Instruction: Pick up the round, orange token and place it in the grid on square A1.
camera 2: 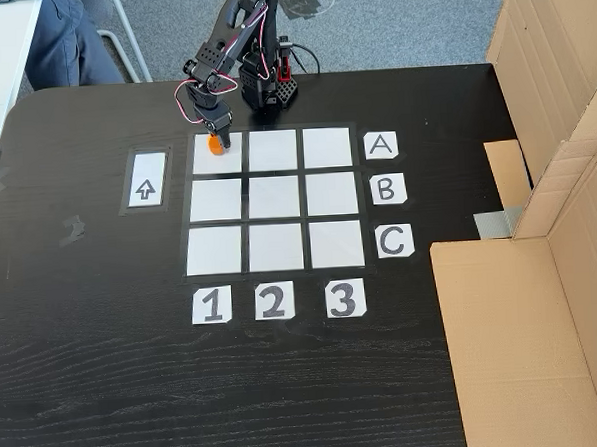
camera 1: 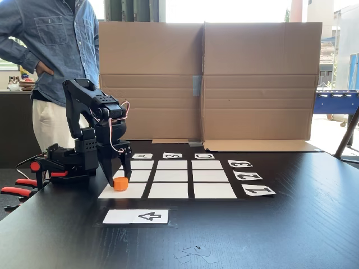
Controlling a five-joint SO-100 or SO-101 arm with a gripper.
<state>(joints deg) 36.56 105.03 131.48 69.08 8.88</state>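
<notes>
On the dark wood-grain worktop (camera 1: 269, 235), a white arrow card (camera 1: 136, 216) lies nearest, beside the grid (camera 2: 272, 201) of blank paper rectangles. The squat orange token (camera 1: 120, 184) sits on square A1 (camera 2: 205, 163). The black claw (camera 1: 119, 178) straddles it, fingers around the token; a corrugated cardboard wall (camera 1: 224, 78) stands behind.

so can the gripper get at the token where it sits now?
Probably yes. The gripper hangs right over the token, its fingers either side, on square A1. Nothing else stands near it. Whether the fingers touch it, I cannot tell.
</notes>
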